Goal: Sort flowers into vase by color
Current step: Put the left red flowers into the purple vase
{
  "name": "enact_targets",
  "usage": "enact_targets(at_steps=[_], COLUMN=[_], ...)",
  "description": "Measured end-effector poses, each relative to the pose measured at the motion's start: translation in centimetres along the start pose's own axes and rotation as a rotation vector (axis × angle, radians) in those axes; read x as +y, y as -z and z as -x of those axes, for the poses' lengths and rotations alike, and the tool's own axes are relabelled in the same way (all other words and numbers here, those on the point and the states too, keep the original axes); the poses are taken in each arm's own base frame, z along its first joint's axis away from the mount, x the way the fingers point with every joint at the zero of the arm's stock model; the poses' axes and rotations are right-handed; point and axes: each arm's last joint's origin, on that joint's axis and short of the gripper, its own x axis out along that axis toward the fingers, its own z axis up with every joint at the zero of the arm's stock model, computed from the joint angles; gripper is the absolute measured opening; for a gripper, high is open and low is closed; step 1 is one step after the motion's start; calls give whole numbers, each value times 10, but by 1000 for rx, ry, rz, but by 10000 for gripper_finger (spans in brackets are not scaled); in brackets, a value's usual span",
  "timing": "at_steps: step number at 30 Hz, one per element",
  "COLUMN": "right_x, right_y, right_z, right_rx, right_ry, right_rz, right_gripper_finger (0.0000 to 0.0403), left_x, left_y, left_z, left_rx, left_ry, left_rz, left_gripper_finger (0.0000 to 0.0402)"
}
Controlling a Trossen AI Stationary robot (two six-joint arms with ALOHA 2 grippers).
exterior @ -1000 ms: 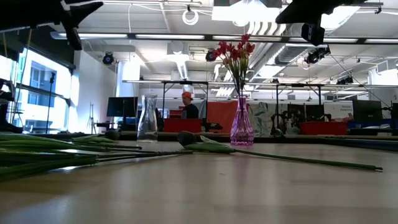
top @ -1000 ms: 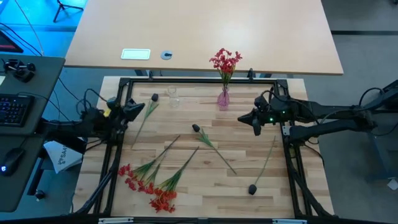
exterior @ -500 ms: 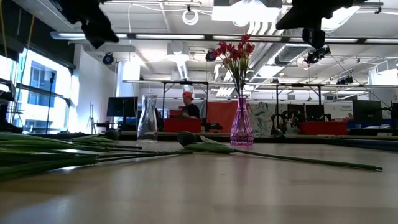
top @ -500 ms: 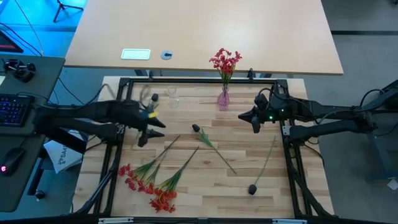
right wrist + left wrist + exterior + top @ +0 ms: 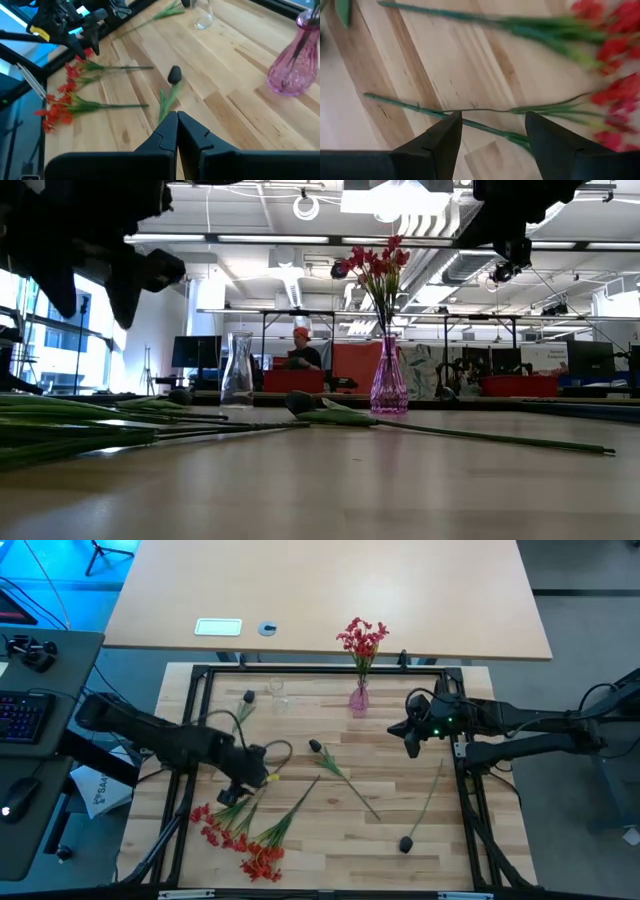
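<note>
Several red flower sprays (image 5: 240,835) lie flat at the table's near left, their stems (image 5: 485,125) pointing toward the middle. My left gripper (image 5: 252,778) hangs open just above those stems, one finger on either side of a stem (image 5: 492,122), touching nothing. Three dark buds lie on the table: one far left (image 5: 248,697), one in the middle (image 5: 315,746), one near right (image 5: 406,844). A pink vase (image 5: 358,698) at the far side holds red flowers (image 5: 362,640). A clear vase (image 5: 278,695) stands to its left. My right gripper (image 5: 411,743) waits shut, raised, right of the pink vase.
A black frame (image 5: 320,670) runs around the wooden table top. The middle dark bud's stem (image 5: 350,785) lies slanting across the centre. Bare wood shows between the pink vase and the right frame rail. People and desks show in the room beyond the table.
My left gripper has swung from the table's left edge toward the right and near side, coming over the red sprays' stems, and has opened. The flowers and vases have stayed where they were.
</note>
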Motion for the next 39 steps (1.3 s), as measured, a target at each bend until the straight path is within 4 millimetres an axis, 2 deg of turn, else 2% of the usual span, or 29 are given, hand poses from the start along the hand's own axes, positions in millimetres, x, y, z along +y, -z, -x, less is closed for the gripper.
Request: enact_targets(at_steps=[2, 3, 10, 12, 17, 20, 25, 31, 35, 39], right_x=[-1, -2, -5, -5, -5, -5, -5, -5, -5, -5], right_y=[2, 3, 9, 9, 9, 9, 9, 9, 9, 9], right_z=[0, 0, 1, 1, 1, 1, 0, 0, 0, 0], right_rx=[22, 33, 97, 97, 98, 98, 99, 99, 99, 98], right_ry=[12, 19, 51, 50, 48, 47, 46, 45, 46, 48], right_rz=[3, 4, 40, 60, 108, 129, 157, 169, 173, 188], right_gripper_finger=[0, 0, 0, 0, 0, 0, 0, 0, 0, 0], left_x=[0, 2, 23, 26, 29, 28, 25, 26, 25, 25], left_y=[-3, -4, -3, -2, 1, 1, 5, 6, 6, 8], left_z=[-10, -14, -41, -45, -57, -66, -81, -87, -87, -86], left_rx=[19, 26, 123, 137, 177, 196, 270, 294, 299, 310], left_ry=[-4, -3, 19, -16, -109, -130, -189, -196, -209, -207], left_rz=[66, 154, 964, 1090, 1265, 1323, 1317, 1296, 1245, 1209], left_gripper_finger=[207, 207, 207, 207, 203, 202, 202, 196, 153, 71])
